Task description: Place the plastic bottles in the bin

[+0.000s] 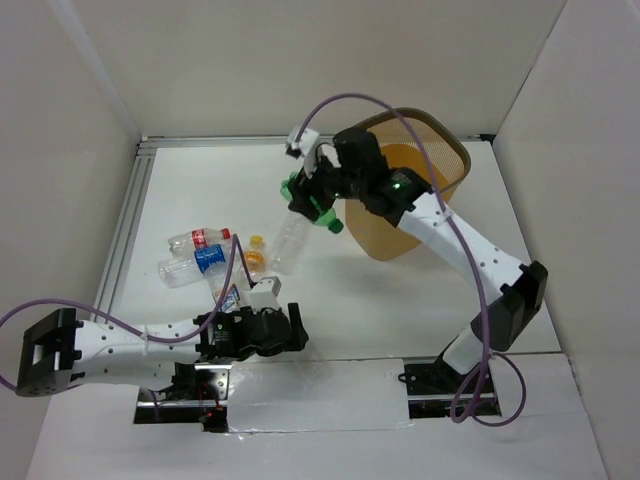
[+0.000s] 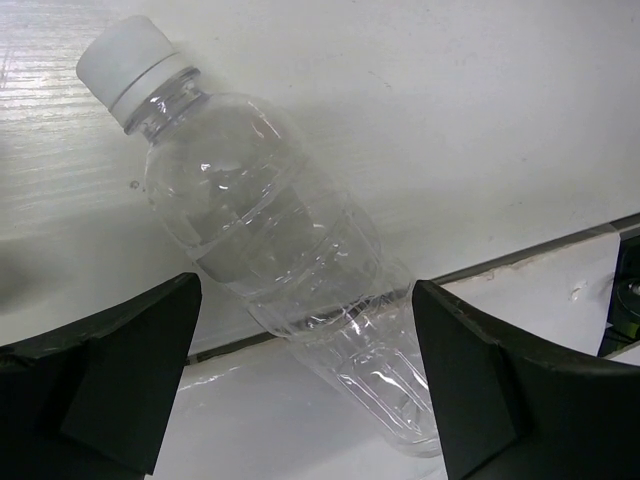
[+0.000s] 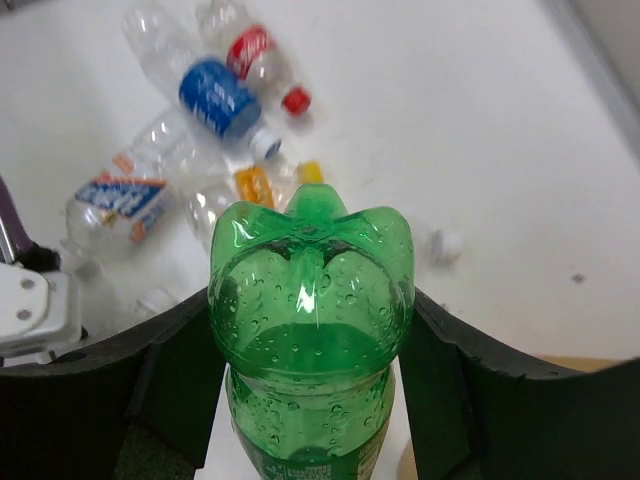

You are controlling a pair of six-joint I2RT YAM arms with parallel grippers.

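My right gripper (image 1: pixel 312 200) is shut on a green bottle (image 1: pixel 320 212) and holds it in the air just left of the orange mesh bin (image 1: pixel 450 145). In the right wrist view the green bottle (image 3: pixel 310 300) fills the space between the jaws, base toward the camera. My left gripper (image 1: pixel 296 330) is open near the table's front edge. In the left wrist view a clear white-capped bottle (image 2: pixel 260 230) lies between its wide-apart fingers (image 2: pixel 130 360), touching neither. Red-labelled (image 1: pixel 203 239), blue-labelled (image 1: pixel 197 263), orange-capped (image 1: pixel 254 257) and clear (image 1: pixel 288 240) bottles lie on the table.
White walls enclose the table on three sides, with a metal rail (image 1: pixel 125 225) along the left. A strip of white tape (image 1: pixel 320 385) runs along the front edge. Another labelled bottle (image 3: pixel 110 195) lies on the table.
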